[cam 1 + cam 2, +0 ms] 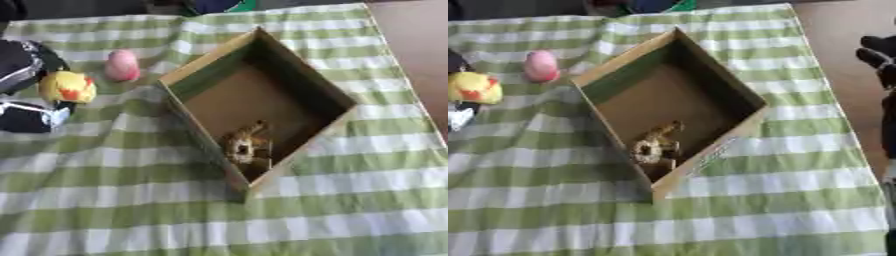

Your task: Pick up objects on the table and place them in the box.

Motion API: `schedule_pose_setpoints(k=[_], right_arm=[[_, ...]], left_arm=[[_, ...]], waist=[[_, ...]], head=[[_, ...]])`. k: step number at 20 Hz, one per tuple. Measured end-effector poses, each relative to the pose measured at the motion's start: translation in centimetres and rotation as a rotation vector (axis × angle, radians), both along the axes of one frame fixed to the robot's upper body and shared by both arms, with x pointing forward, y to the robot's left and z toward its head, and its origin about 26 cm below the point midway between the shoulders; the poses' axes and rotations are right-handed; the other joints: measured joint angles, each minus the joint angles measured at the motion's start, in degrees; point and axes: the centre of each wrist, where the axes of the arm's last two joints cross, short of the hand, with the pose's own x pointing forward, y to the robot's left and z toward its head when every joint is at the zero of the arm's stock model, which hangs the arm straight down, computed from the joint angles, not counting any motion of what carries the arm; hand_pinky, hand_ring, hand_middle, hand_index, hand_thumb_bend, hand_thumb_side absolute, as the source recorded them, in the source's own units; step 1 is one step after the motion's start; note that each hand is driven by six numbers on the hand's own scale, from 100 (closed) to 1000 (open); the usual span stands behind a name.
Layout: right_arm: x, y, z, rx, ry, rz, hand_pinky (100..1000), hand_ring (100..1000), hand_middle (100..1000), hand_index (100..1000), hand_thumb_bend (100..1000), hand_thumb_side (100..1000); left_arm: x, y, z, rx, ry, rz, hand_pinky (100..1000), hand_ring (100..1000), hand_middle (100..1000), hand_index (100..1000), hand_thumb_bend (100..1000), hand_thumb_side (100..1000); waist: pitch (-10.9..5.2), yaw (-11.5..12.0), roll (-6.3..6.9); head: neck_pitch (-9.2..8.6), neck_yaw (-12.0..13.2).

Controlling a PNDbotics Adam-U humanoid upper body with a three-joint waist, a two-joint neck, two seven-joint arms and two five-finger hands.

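Note:
An open cardboard box [206, 56] stands askew in the middle of the green-and-white checked cloth. A brown spotted toy [247, 145] lies in its near corner. At the left edge my left hand [19, 64] has black fingers above and below a yellow duck toy [67, 86] with an orange patch, curled round it. A pink egg-shaped thing [122, 65] rests on the cloth just right of the duck, between it and the box. My right hand [878, 56] shows only as dark shapes at the right edge, away from the box.
The cloth [350, 210] lies wide and flat in front of and to the right of the box. Bare brown tabletop [411, 35] runs along the right side. A blue and green thing [219, 5] sits at the far edge.

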Motion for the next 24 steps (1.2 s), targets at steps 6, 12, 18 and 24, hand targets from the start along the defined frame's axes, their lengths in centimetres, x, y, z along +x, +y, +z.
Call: schedule_pose_setpoints(k=[6, 12, 18, 24], right_arm=[[0.1, 0.1, 0.2, 0.001, -0.011, 0.002, 767, 728, 533, 771, 100, 1000], [0.2, 0.3, 0.5, 0.003, -0.019, 0.012, 766, 728, 534, 771, 100, 1000], [0.2, 0.3, 0.7, 0.003, -0.029, 0.010, 765, 728, 535, 771, 100, 1000], [0.4, 0.5, 1.2, 0.006, -0.050, 0.018, 765, 729, 537, 770, 100, 1000]], left_arm=[[0.2, -3.0, 2.8, -0.033, -0.090, -0.123, 298, 584, 529, 649, 100, 244], [1.3, -6.5, 4.6, -0.041, -0.127, -0.252, 304, 586, 527, 644, 100, 245], [3.6, -9.6, 5.6, -0.018, -0.096, -0.326, 306, 588, 527, 639, 100, 244], [5.7, -11.1, 5.3, -0.013, -0.087, -0.333, 300, 585, 522, 617, 100, 245]], waist=[[-0.91, -0.42, -0.08], [-1.29, -0.76, -0.09], [-1.29, -0.99, 0.10], [-1.19, -2.32, -0.28]], head=[[0.44, -0.62], [0.43, 0.11], [0.40, 0.60], [0.26, 1.79]])
